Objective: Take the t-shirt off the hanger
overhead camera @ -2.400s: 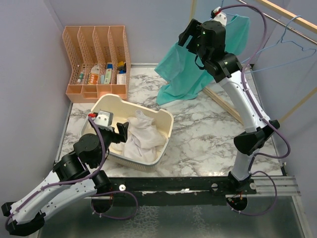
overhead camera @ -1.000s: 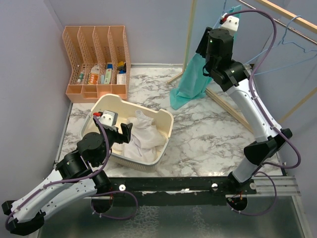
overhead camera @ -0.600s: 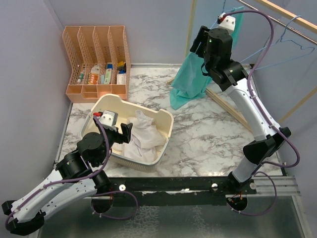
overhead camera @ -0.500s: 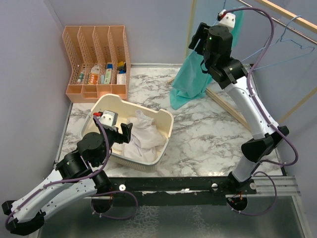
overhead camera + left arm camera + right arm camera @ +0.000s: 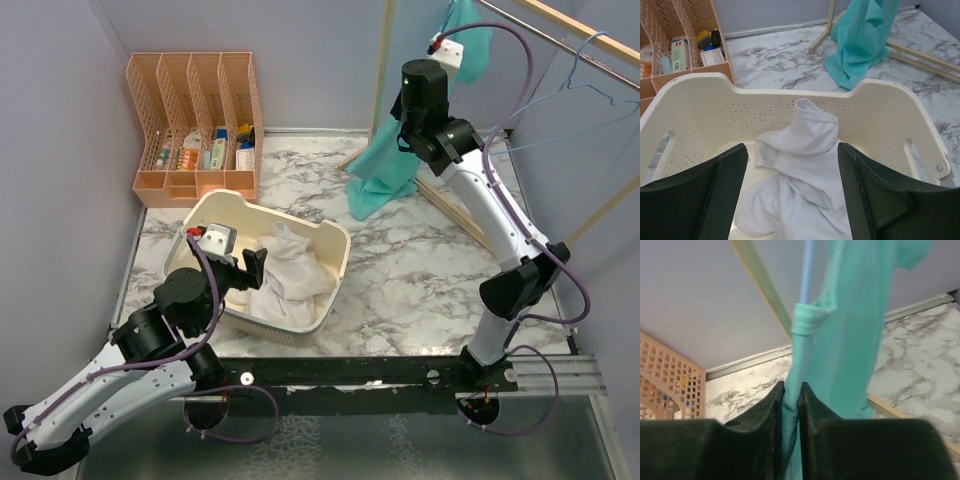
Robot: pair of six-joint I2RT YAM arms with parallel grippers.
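A teal t-shirt (image 5: 385, 175) hangs bunched from a thin blue hanger (image 5: 806, 270) on the wooden rack. Its lower end trails on the marble table. My right gripper (image 5: 791, 390) is shut on a vertical fold of the t-shirt (image 5: 855, 315), just under the rolled collar; in the top view it (image 5: 400, 118) sits high by the rack post. Over the cream basket (image 5: 330, 235) my left gripper (image 5: 791, 147) stands open, with nothing between its fingers and white cloth (image 5: 805, 165) below it.
A peach desk organiser (image 5: 195, 120) with small items stands at the back left. The wooden rack's post (image 5: 380, 70) and base bar (image 5: 455, 215) run by the t-shirt. An empty blue hanger (image 5: 590, 90) hangs on the rail at right.
My right gripper went from open to shut on the t-shirt's fold, and the wrist shifted slightly right and lower. The left arm has not moved.
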